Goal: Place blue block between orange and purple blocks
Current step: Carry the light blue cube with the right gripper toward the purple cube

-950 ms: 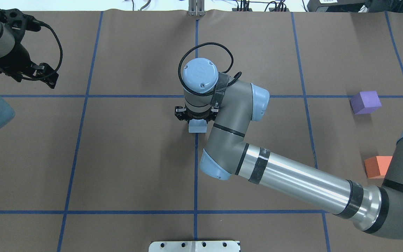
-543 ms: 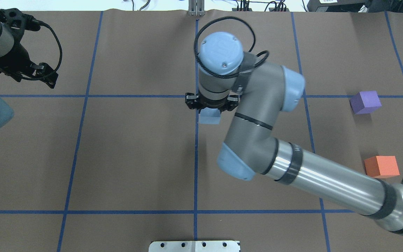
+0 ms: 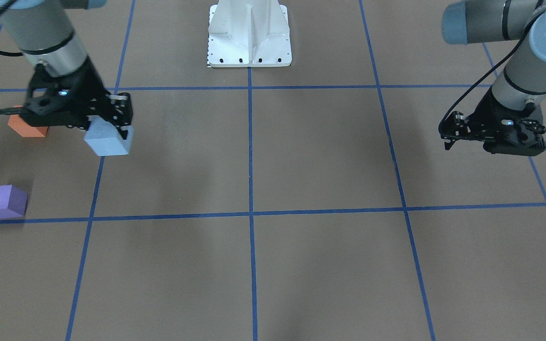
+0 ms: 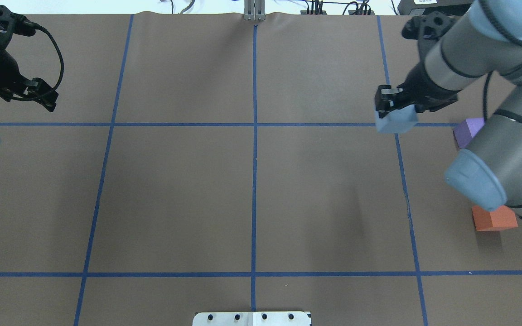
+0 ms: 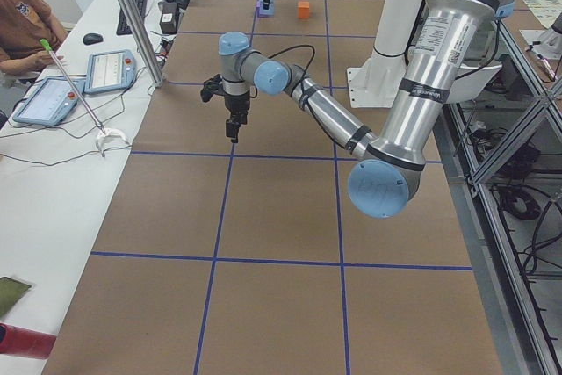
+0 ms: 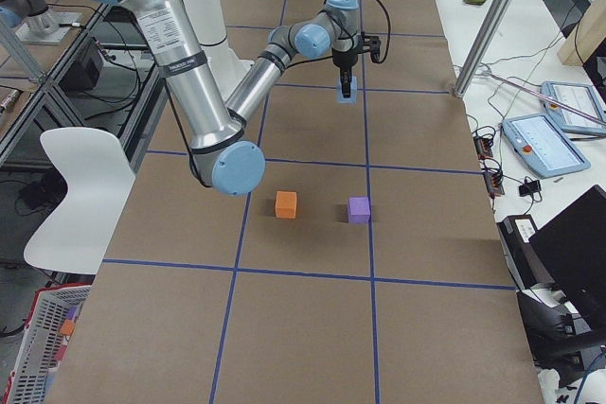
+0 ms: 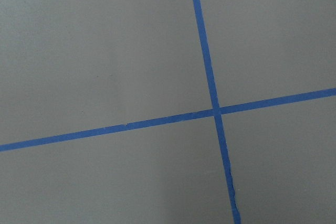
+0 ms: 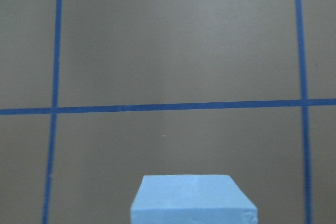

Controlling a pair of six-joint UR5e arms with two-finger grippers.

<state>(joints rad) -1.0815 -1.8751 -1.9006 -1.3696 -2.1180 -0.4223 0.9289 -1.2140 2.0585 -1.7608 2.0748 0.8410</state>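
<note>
1. The pick-up looks done. The right gripper (image 4: 394, 107) is clamped on the blue block (image 4: 394, 121), which hangs clear of the table (image 4: 175, 190).
2. The carry seems only part way. In the overhead view the blue block is over a blue tape line (image 4: 399, 149). It is to the left of the purple block (image 4: 466, 131) and not yet level with the gap it must fill.
3. The purple block lies farther from the robot and the orange block (image 4: 494, 219) nearer, both on the right side of the table. They are well apart, with bare brown paper between them, and the right arm partly hides both from overhead.
4. What remains, as I judge it, is to move the blue block right and nearer, lower it into that gap, and let go.
5. The left gripper (image 4: 45, 97) hangs at the far left, grasping nothing. I cannot tell whether its fingers are spread or closed.
</note>
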